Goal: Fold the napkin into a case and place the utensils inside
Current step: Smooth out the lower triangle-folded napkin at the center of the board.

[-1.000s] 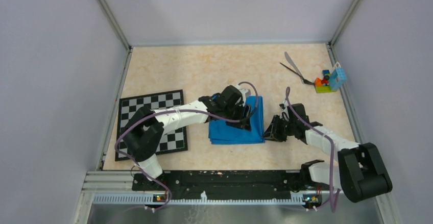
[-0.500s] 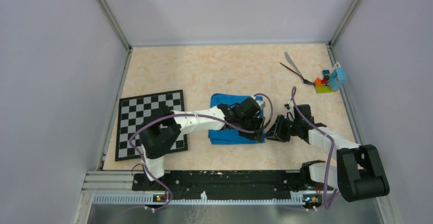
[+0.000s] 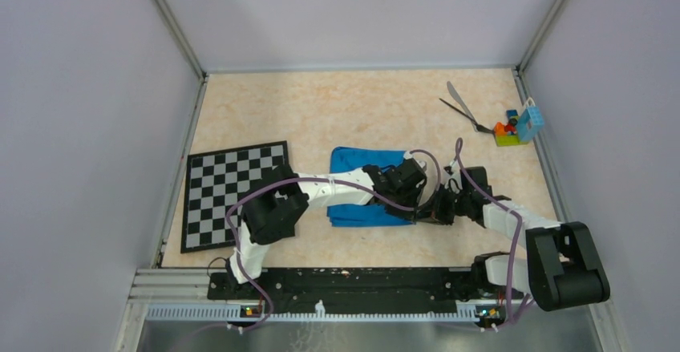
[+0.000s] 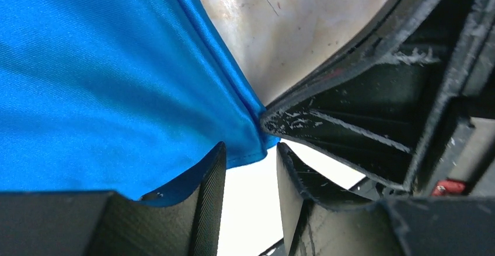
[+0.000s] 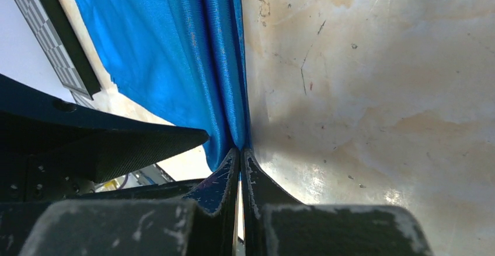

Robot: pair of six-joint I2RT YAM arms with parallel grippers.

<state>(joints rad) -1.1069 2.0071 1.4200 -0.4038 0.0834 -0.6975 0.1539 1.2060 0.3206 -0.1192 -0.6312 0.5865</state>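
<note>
The blue napkin (image 3: 357, 165) lies folded in a thick oblong at the table's middle. My left arm reaches across it, and my left gripper (image 3: 414, 198) is at its right edge. In the left wrist view the left gripper (image 4: 250, 150) is open, with the napkin's (image 4: 105, 75) corner hanging just at the fingertips. My right gripper (image 3: 428, 209) meets the same edge from the right. Its jaws (image 5: 240, 151) are shut on the napkin's (image 5: 175, 52) folded layers. The utensils (image 3: 460, 107), one silver and one thin and black, lie crossed at the back right.
A black-and-white chessboard (image 3: 228, 188) lies left of the napkin, partly under the left arm. Small colourful toy blocks (image 3: 515, 127) sit by the right wall beside the utensils. Metal frame rails border the table.
My left arm swept right across the napkin to its right edge, uncovering the cloth's left part, and its jaws narrowed. My right gripper stayed at that edge and closed on it.
</note>
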